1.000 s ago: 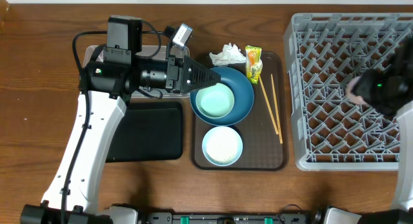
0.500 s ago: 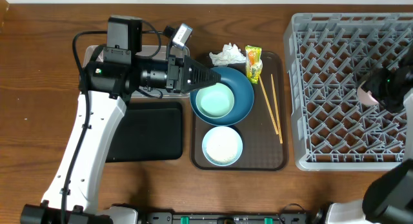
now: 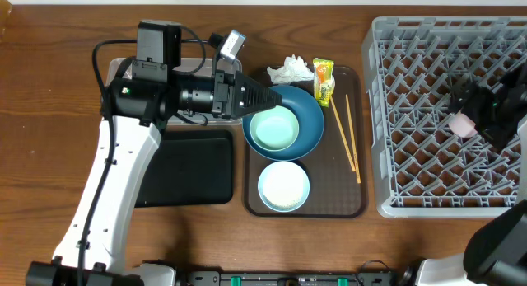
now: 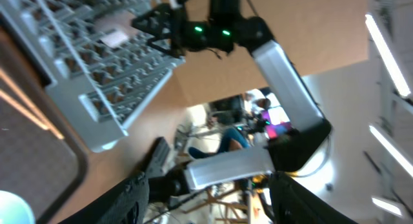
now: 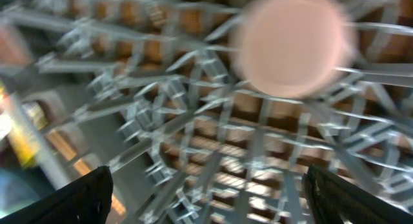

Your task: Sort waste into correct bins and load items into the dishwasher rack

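**Change noted:** 1 s ago the right end effector (image 5: 206, 185) sits over the small pinkish-white cup (image 3: 464, 125), partly hiding it. It has since moved lower, and the cup is still partly hidden in the overhead view. In the right wrist view the fingers stand wide apart w/ nothing between them. The cup lies beyond them on the pegs, blurred. The left arm, bowls and waste show no shift over the same interval.

**Meaning (judgement):** the cup reads as released into the large square grey plastic lattice rack (image 3: 372, 113), right-centre of the grid. That makes 1 of 4 items loaded. Whether it sits upright or tipped cannot be told.

**Left end effector** (image 3: 266, 97): at the far-left rim of the large dark-blue bowl (image 3: 311, 121). In the left wrist view its fingers show apart, nothing seen gripped.

**Count:**
- Bowls: 3, all on the brown serving tray (image 3: 338, 191). These are the dark-blue one, the pale mint-green small bowl (image 3: 274, 128) nested inside it, and the white bowl w/ light-blue rim (image 3: 284, 187) in front of them.
- Cup: 1, in the rack.
- Crumpled white tissue (image 3: 290, 70): 1, at the tray's far edge.
- Yellow-green-orange snack wrapper (image 3: 323, 80): 1, just beside the tissue.
- Thin wooden chopsticks (image 3: 346, 139): 2.
- Bins: shallow black rectangular tray (image 3: 188, 166), 1; clear plastic tub (image 3: 118, 67), 1, mostly hidden under the left arm.
- Rice grains: too small to tell.

All waste unsorted. Everything rests on the wooden surface (image 3: 49, 113).
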`<state>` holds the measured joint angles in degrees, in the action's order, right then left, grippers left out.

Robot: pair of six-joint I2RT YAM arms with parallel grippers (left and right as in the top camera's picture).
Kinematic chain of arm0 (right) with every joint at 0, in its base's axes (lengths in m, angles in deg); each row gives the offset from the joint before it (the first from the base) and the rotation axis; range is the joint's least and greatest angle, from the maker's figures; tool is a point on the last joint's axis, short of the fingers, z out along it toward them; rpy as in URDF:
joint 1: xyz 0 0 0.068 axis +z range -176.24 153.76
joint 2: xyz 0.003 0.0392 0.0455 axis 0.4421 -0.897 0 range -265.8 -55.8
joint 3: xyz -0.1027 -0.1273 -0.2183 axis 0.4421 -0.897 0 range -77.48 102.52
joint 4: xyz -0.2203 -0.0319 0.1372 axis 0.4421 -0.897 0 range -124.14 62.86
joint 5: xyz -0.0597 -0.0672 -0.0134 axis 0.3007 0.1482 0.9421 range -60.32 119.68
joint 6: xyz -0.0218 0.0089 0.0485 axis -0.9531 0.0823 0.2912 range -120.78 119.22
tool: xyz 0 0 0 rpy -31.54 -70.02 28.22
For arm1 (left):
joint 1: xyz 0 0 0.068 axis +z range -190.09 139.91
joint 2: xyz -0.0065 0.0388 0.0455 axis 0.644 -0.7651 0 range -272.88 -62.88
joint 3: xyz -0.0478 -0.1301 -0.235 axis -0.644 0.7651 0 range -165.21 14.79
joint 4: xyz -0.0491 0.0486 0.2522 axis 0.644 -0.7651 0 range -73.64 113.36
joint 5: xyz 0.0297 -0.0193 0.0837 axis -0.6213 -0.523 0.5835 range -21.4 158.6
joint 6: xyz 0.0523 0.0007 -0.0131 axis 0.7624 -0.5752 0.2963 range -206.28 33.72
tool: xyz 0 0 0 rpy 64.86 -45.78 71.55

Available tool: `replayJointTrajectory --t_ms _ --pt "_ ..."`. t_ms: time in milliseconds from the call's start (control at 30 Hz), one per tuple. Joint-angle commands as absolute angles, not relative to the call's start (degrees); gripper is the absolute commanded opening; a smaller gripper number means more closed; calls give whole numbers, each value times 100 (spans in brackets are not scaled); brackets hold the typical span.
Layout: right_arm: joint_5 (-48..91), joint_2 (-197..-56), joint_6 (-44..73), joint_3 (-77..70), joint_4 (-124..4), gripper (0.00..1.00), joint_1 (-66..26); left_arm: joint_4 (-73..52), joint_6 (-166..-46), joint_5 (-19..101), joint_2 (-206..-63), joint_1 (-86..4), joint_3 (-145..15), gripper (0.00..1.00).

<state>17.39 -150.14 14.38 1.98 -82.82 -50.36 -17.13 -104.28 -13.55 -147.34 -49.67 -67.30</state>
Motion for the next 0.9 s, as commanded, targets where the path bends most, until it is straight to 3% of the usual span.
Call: replayJointTrajectory --t_ms 0,100,267,400,600,700,867 --pt "963 -14431 789 331 -8314 94 -4612 -1833 -10344 -463 -14319 -4941 -6719 63" --pt "757 -14005 590 334 -8325 93 -4111 -2338 -10327 1072 -13882 -4939 -6721 62" --pt "786 -13493 575 331 -8332 89 -3156 -3651 -10493 4774 -12966 -4937 -6721 63" --pt "779 -13519 579 303 -8465 80 -2280 -4515 -10937 6940 -12376 -4937 -6721 70" --pt "1695 -14090 1010 157 -8225 77 -748 -4969 -10952 7644 -11836 -4937 -6721 77" --pt "2462 -14619 1429 157 -7718 75 -304 -4972 -10952 7642 -11742 -4937 -6721 87" --pt "2084 -15635 1469 157 -6695 65 140 -4972 -10952 7640 -11755 -4937 -6719 88"
